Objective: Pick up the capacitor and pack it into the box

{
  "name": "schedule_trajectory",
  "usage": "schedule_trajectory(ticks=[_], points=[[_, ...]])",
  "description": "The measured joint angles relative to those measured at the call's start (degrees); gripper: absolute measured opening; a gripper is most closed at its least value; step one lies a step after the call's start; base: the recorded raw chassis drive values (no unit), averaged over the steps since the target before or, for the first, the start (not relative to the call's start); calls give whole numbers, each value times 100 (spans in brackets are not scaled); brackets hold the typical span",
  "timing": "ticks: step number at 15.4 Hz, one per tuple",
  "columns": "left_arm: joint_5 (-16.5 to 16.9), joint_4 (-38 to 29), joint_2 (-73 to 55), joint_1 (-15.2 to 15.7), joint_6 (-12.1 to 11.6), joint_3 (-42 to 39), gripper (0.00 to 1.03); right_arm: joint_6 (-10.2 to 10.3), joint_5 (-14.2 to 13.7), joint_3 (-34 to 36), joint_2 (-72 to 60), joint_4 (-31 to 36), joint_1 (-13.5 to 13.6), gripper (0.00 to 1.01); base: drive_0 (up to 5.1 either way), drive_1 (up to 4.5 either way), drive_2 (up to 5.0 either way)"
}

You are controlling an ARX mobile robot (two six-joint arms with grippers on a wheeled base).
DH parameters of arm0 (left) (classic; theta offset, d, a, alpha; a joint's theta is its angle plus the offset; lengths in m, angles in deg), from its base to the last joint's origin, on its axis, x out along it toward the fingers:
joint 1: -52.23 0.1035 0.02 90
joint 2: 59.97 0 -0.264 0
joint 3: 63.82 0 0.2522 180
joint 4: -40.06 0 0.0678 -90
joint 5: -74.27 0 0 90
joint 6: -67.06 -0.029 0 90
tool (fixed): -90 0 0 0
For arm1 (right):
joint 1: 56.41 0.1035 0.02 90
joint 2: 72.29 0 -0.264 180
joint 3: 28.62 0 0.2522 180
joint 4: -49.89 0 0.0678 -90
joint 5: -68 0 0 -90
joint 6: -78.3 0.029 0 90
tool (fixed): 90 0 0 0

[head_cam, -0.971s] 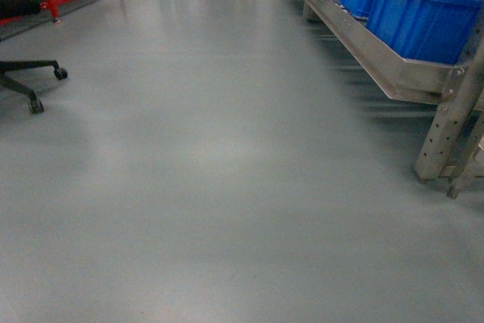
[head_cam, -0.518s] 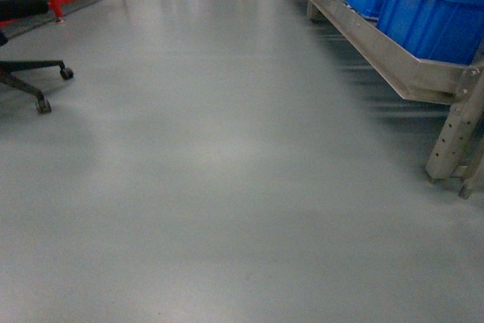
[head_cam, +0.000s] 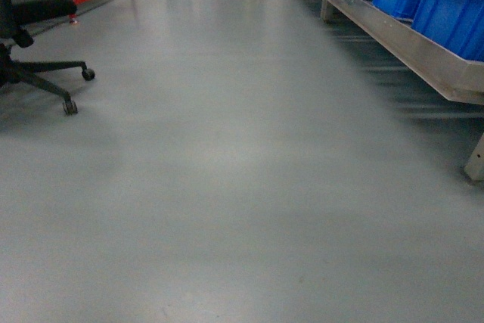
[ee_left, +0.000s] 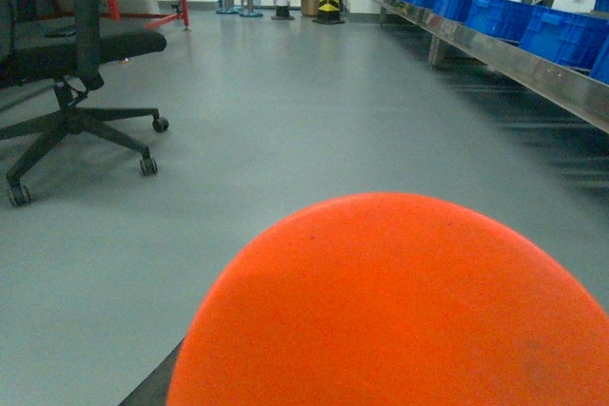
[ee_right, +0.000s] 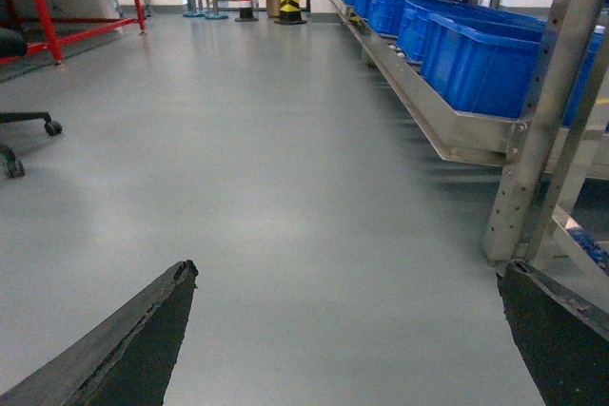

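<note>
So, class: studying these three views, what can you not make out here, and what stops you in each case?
- Left gripper: left wrist view, hidden behind an orange dome filling the lower frame.
- Right gripper: right wrist view, fingers wide apart, bases cut off by the bottom edge.
- Blue crates: head view, contents hidden by their walls.
- Capacitor and box: in no view.

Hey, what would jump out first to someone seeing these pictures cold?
A big orange dome fills the bottom of the left wrist view. Bright blue crates line a metal rack along the right. A black office chair stands at the left on the bare grey floor.
</note>
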Motion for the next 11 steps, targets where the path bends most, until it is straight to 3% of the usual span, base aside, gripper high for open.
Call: schedule_trajectory(ticks=[11], points=[[2,-13,0,0,0,0,43,0,0,0,0,-13,0,98,-495,252,221]])
